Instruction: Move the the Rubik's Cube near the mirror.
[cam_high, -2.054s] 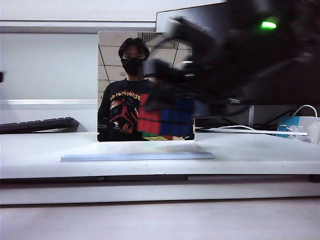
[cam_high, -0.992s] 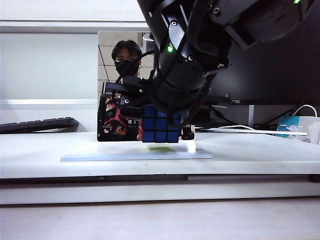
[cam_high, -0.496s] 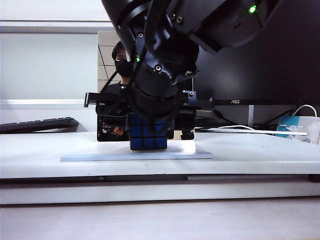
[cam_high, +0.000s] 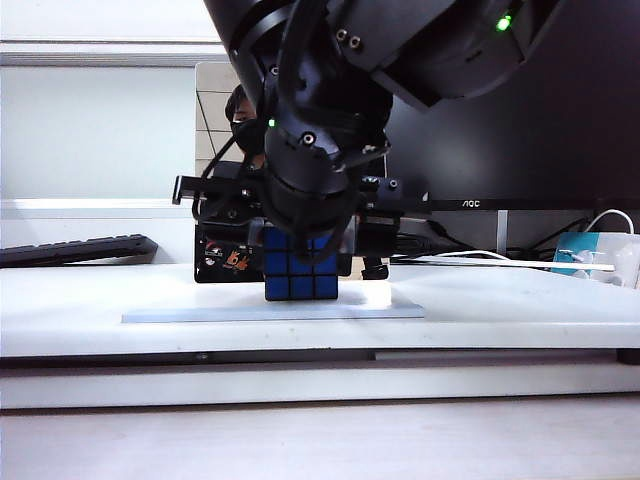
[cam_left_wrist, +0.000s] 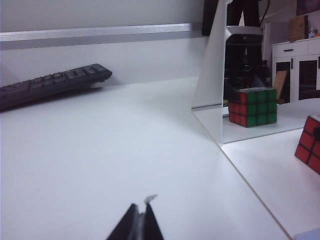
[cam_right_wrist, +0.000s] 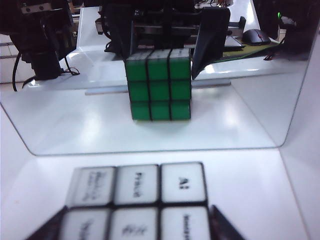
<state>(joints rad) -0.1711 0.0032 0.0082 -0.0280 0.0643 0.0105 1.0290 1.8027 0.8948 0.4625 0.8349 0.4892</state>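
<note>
The Rubik's Cube (cam_high: 300, 275) stands on the white table right in front of the mirror (cam_high: 215, 100), blue face toward the exterior camera. My right gripper (cam_high: 300, 242) hangs over it, pointing nearly level toward the mirror. In the right wrist view the cube's white top (cam_right_wrist: 137, 195) lies between the dark fingers (cam_right_wrist: 227, 225), with a thin gap on each side, so the right gripper (cam_right_wrist: 137, 227) is open. The mirror (cam_right_wrist: 75, 125) reflects the cube's green face. My left gripper (cam_left_wrist: 141, 206) is shut and empty, low over the table, far from the cube's red side (cam_left_wrist: 310, 145) and the mirror (cam_left_wrist: 235, 50).
A black keyboard (cam_high: 75, 250) lies at the back left. A black AOC monitor (cam_high: 500, 150) stands behind the mirror on the right, with a blue-and-white box (cam_high: 590, 255) and cables beside it. A thin grey sheet (cam_high: 200, 314) lies flat in front of the cube.
My right gripper came down in front of the mirror with the cube and set it on the table. In the last half second its fingers spread a little off the cube's sides.
</note>
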